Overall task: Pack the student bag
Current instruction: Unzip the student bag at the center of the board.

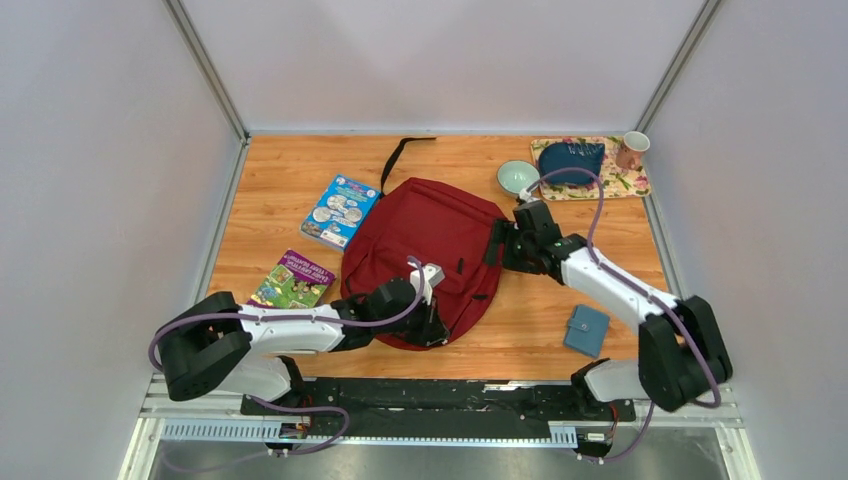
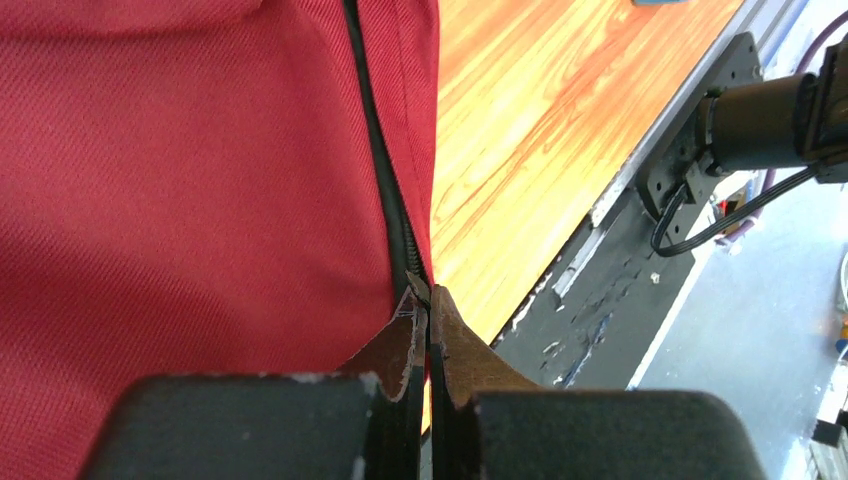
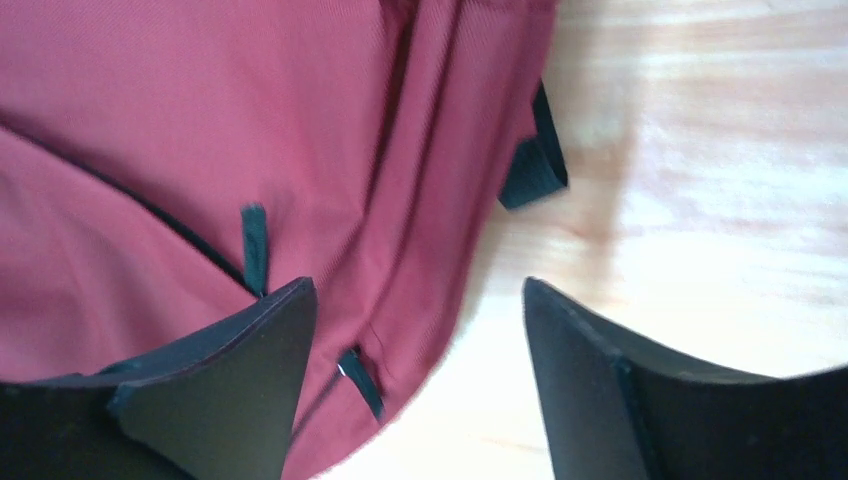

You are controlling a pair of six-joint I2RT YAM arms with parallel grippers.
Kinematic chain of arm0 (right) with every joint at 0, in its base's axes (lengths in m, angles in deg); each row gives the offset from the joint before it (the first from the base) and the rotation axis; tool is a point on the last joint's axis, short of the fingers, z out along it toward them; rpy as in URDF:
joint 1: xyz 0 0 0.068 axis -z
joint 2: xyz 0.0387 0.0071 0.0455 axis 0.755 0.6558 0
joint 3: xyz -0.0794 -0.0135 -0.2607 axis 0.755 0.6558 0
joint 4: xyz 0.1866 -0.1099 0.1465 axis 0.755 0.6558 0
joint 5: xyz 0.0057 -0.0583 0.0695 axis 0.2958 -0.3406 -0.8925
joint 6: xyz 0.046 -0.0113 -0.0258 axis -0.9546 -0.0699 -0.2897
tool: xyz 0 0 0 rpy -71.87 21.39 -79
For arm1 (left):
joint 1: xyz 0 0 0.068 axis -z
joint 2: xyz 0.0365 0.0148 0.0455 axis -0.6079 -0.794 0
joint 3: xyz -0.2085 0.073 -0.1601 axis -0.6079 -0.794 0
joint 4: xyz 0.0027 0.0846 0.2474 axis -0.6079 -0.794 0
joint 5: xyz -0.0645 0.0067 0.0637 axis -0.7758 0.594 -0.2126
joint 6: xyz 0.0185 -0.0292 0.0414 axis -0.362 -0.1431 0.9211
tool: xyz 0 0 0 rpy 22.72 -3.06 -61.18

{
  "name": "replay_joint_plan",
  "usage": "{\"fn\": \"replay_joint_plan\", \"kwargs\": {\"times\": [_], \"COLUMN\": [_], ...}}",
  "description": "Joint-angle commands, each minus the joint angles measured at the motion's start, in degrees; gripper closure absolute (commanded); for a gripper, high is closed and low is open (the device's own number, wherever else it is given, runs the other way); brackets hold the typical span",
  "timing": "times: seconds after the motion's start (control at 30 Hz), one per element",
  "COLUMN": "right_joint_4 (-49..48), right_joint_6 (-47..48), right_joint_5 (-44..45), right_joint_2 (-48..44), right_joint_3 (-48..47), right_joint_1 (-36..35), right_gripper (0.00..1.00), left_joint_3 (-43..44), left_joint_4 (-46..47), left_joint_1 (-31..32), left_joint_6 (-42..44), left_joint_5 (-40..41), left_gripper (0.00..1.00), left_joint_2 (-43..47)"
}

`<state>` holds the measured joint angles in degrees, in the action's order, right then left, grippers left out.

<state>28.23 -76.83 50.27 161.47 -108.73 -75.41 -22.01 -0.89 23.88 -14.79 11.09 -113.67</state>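
The left gripper (image 1: 432,328) is closed together at the zipper (image 2: 385,170) on the near edge of the bag (image 1: 420,235). The zipper is probably best drawn along its track while the fabric is steadied by the right gripper (image 1: 503,245), whose jaws are held apart at the right edge. The bag is laid flat at the middle of the table (image 1: 280,190), long axis near-to-far, strap (image 1: 400,155) pointing away.

student bag (image 2: 180,180): matt woven cloth | table (image 2: 520,130): glossy wood grain

- Orange wooden table (image 1: 290,170) is bearing:
- dark red fabric backpack (image 1: 425,235), lying centrally
- blue picture book (image 1: 340,210) and purple picture book (image 1: 292,280), lying left
- blue square wallet (image 1: 586,330), lying right
- floral placemat (image 1: 630,183) and pale green bowl (image 1: 517,178), sitting far right
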Motion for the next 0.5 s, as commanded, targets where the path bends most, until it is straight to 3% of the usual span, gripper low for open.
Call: {"fn": "replay_joint_plan", "kwargs": {"times": [0.0,0.13,0.23,0.3,0.47], "right_joint_4": [3.6,1.3,-5.9,-11.7,-13.0], "right_joint_6": [-2.8,-12.5,-22.4,-26.4,-28.3], "right_joint_5": [-1.6,-12.2,-20.4,-23.3,-23.1], "right_joint_2": [-13.7,-24.9,-31.7,-33.0,-29.3], "right_joint_3": [6.9,16.4,24.2,27.0,24.8], "right_joint_1": [0.4,-0.1,-0.2,-0.7,-2.6], "right_gripper": [0.2,0.2,0.2,0.2,0.2], "left_joint_3": [2.4,2.2,2.3,2.7,3.3], "left_joint_4": [3.5,2.8,2.7,2.4,2.2], "left_joint_1": [0.4,0.4,0.4,0.4,0.4], "left_joint_6": [-0.2,0.3,0.6,0.7,0.7], "left_joint_5": [1.5,2.3,2.2,2.2,1.9], "left_gripper": [1.0,1.0,1.0,1.0,1.0], "left_joint_2": [-0.2,0.7,1.4,1.5,1.6]}}
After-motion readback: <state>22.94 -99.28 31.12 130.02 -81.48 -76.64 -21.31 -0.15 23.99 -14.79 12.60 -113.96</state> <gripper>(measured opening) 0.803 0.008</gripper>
